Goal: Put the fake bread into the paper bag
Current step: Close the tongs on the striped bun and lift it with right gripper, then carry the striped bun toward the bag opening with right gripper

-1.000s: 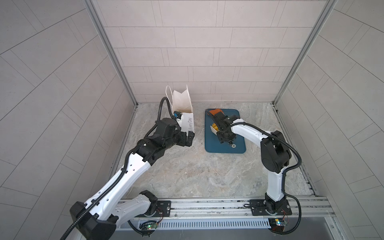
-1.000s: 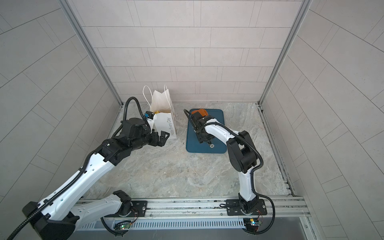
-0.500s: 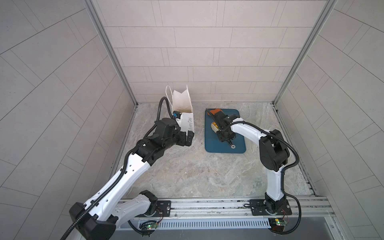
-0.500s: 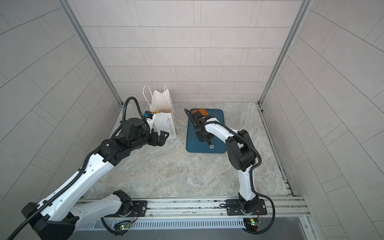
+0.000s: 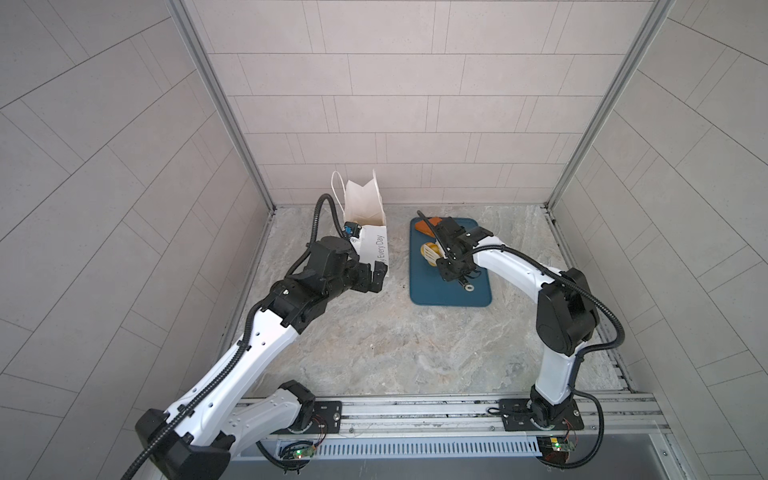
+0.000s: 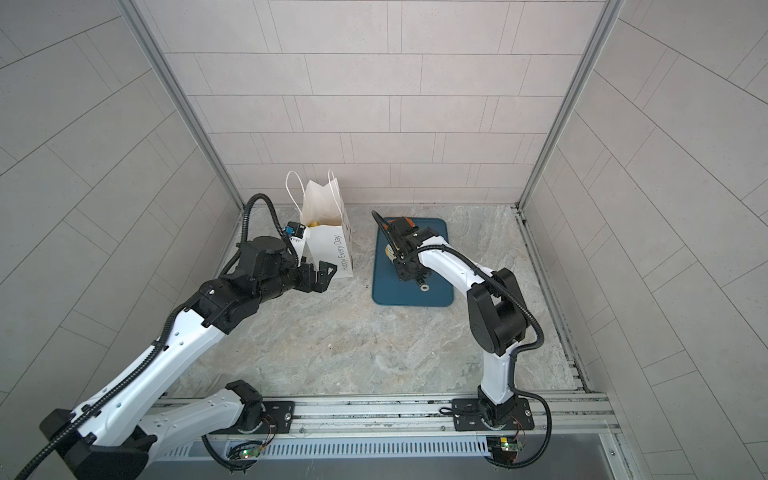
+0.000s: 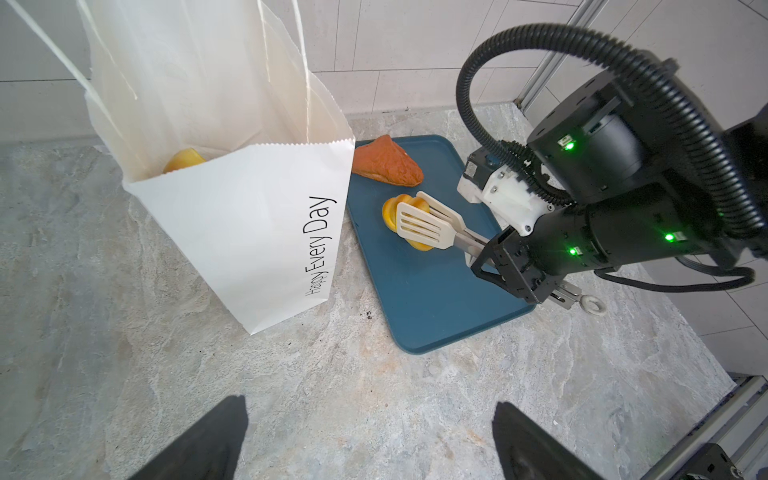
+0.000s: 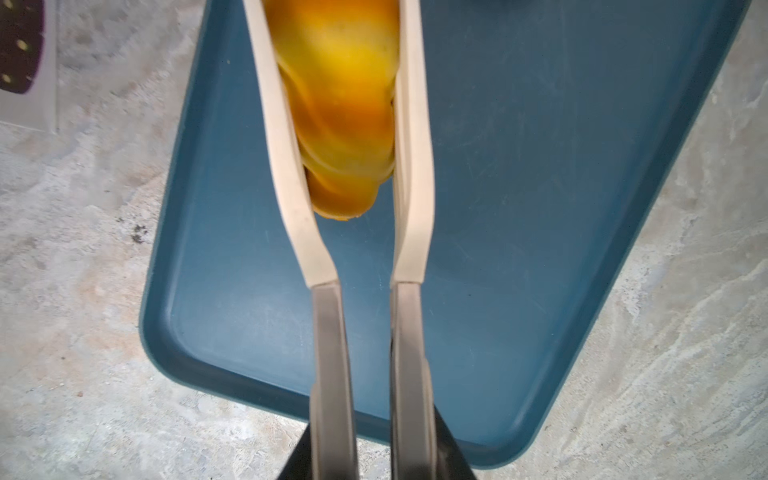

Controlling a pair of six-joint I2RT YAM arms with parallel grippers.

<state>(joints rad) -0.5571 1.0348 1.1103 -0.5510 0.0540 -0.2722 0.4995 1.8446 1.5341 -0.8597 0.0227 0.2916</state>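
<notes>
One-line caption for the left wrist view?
Right gripper holds white tongs around a yellow roll on the teal tray, beside the upright paper bag.

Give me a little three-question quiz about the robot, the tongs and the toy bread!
1. True or false: the right gripper holds white tongs whose blades sit on either side of a yellow roll.
2. Fill in: the left gripper, near the paper bag, is ____ and holds nothing.
3. Pick one: the orange-brown triangle lies A) in the paper bag, B) on the teal tray, C) on the bare table.
Key: 1 true; 2 open; 3 B.
</notes>
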